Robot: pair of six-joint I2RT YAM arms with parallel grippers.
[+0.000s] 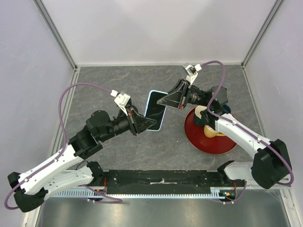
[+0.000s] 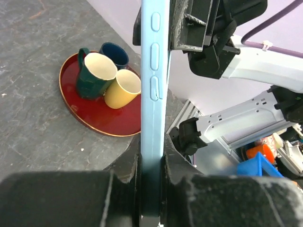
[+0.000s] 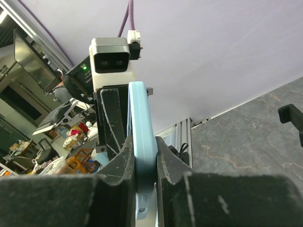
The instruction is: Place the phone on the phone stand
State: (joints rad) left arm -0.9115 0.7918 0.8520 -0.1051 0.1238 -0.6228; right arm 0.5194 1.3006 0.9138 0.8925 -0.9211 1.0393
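Observation:
The phone [image 1: 155, 111], black screen with a pale blue rim, is held off the table between both grippers. My left gripper [image 1: 147, 124] is shut on its near end. My right gripper [image 1: 168, 101] is shut on its far right corner. In the left wrist view the phone [image 2: 154, 71] runs edge-on up from the left gripper [image 2: 151, 163], side buttons showing. In the right wrist view its blue edge [image 3: 141, 123] sits clamped in the right gripper [image 3: 143, 153]. The phone stand does not clearly show. A small black piece [image 3: 290, 116] at that view's right edge may be part of it.
A round red tray [image 1: 198, 138] lies right of the phone, under the right arm. It holds a green mug [image 2: 92, 73], a dark blue mug [image 2: 113, 53] and a yellow mug [image 2: 122, 88]. White walls and metal rails bound the grey table [image 1: 118, 85].

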